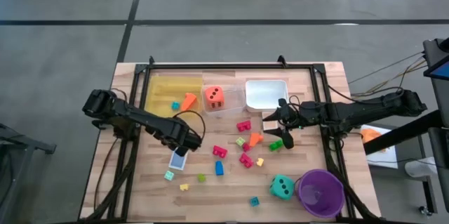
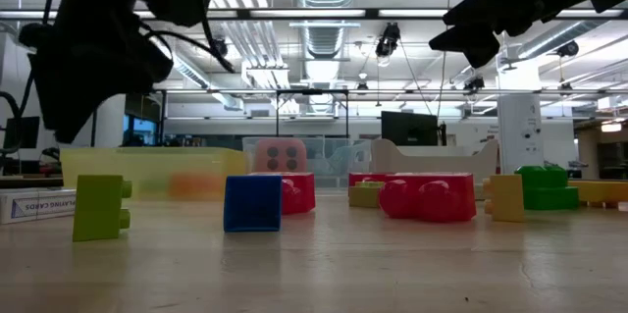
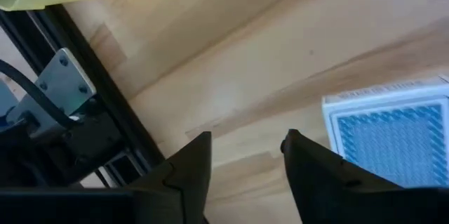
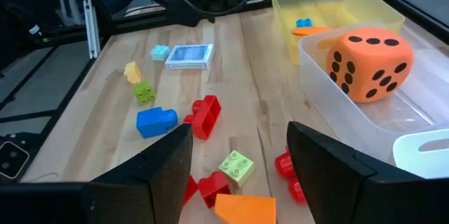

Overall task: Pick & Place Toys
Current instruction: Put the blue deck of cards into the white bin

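I have the left gripper (image 1: 184, 147) hanging just above the blue-backed card deck (image 1: 178, 159) on the table (image 1: 309, 87), its fingers (image 3: 189, 164) apart with nothing between them; in the left wrist view the deck sits just off to one side of the gap. The right gripper (image 1: 278, 131) hovers over the cluster of small blocks near the white tray (image 1: 266, 93), its fingers also apart and empty. Toys are split: the orange die (image 1: 215, 97) sits in the clear tray (image 1: 235, 102), an orange piece (image 1: 188, 101) and a small blue block (image 1: 175, 105) lie in the yellow tray (image 1: 158, 94), while the teal die (image 1: 282, 187) rests beside the purple cup (image 1: 320, 192) and red, green, blue and yellow blocks lie loose mid-table. I judge the deck light, flat and slick, so I would pinch it across its narrow sides. The blocks look rigid and light; flat faces should grip best.
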Controlling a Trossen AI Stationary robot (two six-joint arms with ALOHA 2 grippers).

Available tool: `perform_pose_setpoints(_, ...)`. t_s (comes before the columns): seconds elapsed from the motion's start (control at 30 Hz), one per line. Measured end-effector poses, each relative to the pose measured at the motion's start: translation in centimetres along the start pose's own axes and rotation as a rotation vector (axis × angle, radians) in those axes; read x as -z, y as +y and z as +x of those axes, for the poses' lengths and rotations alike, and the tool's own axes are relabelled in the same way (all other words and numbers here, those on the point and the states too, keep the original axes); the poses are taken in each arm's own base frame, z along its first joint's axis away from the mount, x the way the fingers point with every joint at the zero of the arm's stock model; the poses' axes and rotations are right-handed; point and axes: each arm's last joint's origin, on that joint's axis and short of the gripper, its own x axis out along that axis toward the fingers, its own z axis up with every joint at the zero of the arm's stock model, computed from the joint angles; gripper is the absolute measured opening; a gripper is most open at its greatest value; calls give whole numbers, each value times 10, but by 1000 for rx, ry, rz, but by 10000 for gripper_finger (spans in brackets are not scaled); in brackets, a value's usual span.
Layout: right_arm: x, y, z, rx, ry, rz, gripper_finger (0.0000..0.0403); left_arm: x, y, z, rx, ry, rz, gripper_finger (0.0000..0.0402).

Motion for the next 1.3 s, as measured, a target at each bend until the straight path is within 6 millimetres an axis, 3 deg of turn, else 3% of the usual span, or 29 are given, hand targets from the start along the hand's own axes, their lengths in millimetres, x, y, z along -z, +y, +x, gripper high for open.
perform_pose_setpoints(0.3,0,0,0,-1,0,-2,230,0,-2,3,34,55,11,308)
perform_pose_setpoints(0.63,0,0,0,-1,1,0,230,-5,-26,-2,300,31,-18,384)
perform_pose_setpoints(0.9,0,0,0,-2,2,0,230,-5,-27,0,315,31,-32,392)
perform_pose_setpoints(1.3,0,0,0,-3,2,0,230,1,-32,26,357,46,-73,390)
